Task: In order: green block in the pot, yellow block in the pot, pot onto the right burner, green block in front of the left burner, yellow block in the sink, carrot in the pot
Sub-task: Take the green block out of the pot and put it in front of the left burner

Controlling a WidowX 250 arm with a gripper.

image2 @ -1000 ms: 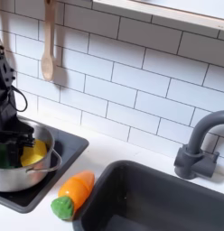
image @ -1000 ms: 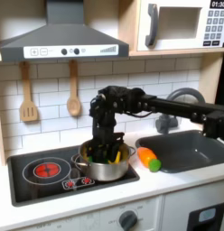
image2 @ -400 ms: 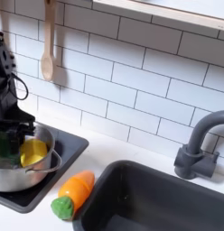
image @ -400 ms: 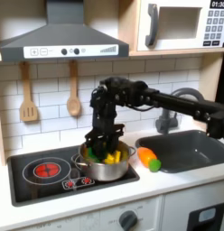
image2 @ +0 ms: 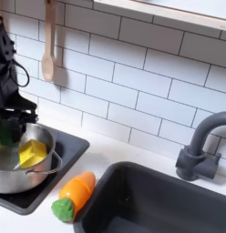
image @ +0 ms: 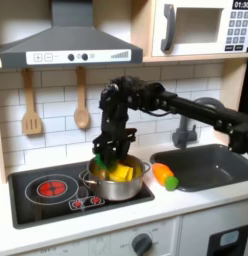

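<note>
green block (image: 102,159) lifted, fingers (image: 108,152) clamping, above pot (image: 116,185)

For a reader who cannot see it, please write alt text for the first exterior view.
A black robot gripper holds a small green block just above a shiny steel pot on a toy stove's right burner; a yellow block lies inside. An orange carrot rests beside the sink.

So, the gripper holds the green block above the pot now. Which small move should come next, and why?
Probably carry it toward the first exterior view's left and forward. The gripper seems closed on the green block, lifted just over the pot rim, with the yellow block inside. The pot sits on the right burner, so the counter in front of the left burner is the likely goal.
</note>
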